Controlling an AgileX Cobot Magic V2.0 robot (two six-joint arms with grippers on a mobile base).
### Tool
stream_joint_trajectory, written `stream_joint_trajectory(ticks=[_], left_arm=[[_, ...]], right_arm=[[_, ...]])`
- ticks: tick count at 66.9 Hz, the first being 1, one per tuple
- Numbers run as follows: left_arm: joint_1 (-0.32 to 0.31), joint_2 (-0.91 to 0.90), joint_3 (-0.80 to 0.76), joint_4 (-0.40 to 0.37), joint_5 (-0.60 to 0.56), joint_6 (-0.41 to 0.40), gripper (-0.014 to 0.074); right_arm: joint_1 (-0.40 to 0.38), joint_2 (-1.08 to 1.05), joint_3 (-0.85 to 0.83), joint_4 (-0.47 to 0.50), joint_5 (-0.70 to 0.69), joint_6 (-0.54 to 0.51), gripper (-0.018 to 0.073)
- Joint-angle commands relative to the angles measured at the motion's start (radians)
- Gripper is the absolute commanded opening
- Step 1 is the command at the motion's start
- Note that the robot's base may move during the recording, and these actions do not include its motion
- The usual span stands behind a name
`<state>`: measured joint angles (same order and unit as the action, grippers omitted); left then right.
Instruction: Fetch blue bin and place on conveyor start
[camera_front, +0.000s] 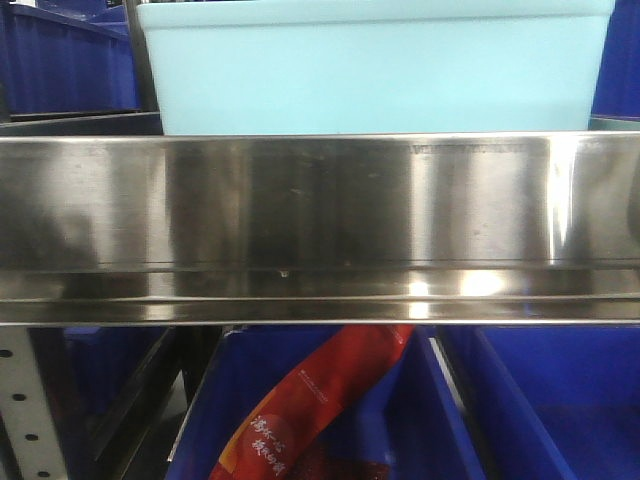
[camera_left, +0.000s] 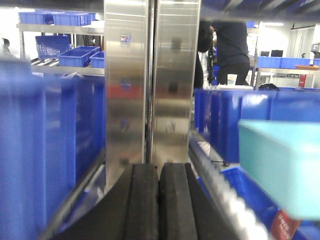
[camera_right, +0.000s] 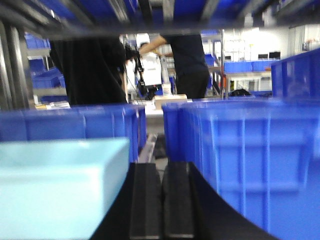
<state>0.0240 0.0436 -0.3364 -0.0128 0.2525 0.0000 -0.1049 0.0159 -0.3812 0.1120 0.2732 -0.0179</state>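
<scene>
blue bin (camera_front: 375, 80), 12 o'clock: plain pale cyan. shelf rail (camera_front: 320, 230): mirror silver, streaked with glare. crates (camera_front: 560, 400), 5 o'clock: royal blue. packet (camera_front: 300, 410), 6 o'clock: red, white and yellow lettering. left gripper (camera_left: 159, 172): black.

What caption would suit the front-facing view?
Cyan bin behind a steel rail, blue crates and a red packet below.

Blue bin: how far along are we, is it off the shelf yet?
Done: both arms are at the shelf, left claw and right claw flanking the blue bin. In hand: nothing; both claws are shut and empty, and the bin sits behind the steel rail. Left: grip it, lift it out and carry it to the conveyor start, which is not in view.
</scene>
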Motion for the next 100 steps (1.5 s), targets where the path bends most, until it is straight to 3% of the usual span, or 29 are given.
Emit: stream_joint_trajectory(ticks=[1,7,11,18,21,29,37,42,49,59,66,82,93,100], left_arm=[[-0.007,0.060,-0.110,0.004,0.080,0.000,0.0061],[-0.007,0.147,-0.194,-0.003,0.113,0.000,0.0233],[-0.007,0.198,-0.240,-0.006,0.128,0.000,0.0337],[-0.007,0.290,-0.294,-0.006,0.138,0.000,0.0440],[-0.015,0.325,-0.311,-0.006,0.138,0.000,0.0457],[-0.089,0.394,-0.361,-0.008,0.167,0.046,0.0465],[-0.236,0.474,-0.432,-0.008,0.225,0.132,0.0465],[-0.345,0.541,-0.484,-0.008,0.237,0.134,0.0465],[-0.494,0.678,-0.580,-0.008,0.237,0.134,0.0465],[-0.594,0.880,-0.722,-0.012,0.244,0.123,0.0465],[-0.598,1.031,-0.866,-0.018,0.289,0.057,0.0465],[-0.522,1.365,-1.220,-0.001,0.566,-0.142,0.0465],[-0.452,1.519,-1.350,-0.001,0.663,-0.168,0.0465],[-0.416,1.592,-1.388,0.002,0.690,-0.168,0.0465]], right_arm=[[0.000,0.044,-0.108,0.006,0.084,-0.009,-0.0095],[0.000,0.099,-0.188,0.006,0.120,-0.009,0.0081],[0.000,0.133,-0.222,0.006,0.119,-0.009,0.0246],[0.000,0.192,-0.257,0.006,0.117,-0.009,0.0523],[0.000,0.210,-0.257,0.001,0.110,-0.011,0.0580],[0.000,0.259,-0.264,0.009,0.111,-0.018,0.0557],[0.000,0.335,-0.314,0.060,0.170,-0.067,0.0547],[0.015,0.380,-0.348,0.085,0.198,-0.123,0.0547],[0.078,0.467,-0.421,0.087,0.236,-0.123,0.0547],[0.143,0.629,-0.556,0.087,0.323,-0.123,0.0547],[0.148,0.749,-0.677,0.087,0.406,-0.123,0.0547],[0.148,1.089,-1.028,0.087,0.648,-0.123,0.0547],[0.148,1.301,-1.211,0.087,0.799,-0.085,0.0547],[0.148,1.412,-1.284,0.085,0.818,-0.085,0.0547]])
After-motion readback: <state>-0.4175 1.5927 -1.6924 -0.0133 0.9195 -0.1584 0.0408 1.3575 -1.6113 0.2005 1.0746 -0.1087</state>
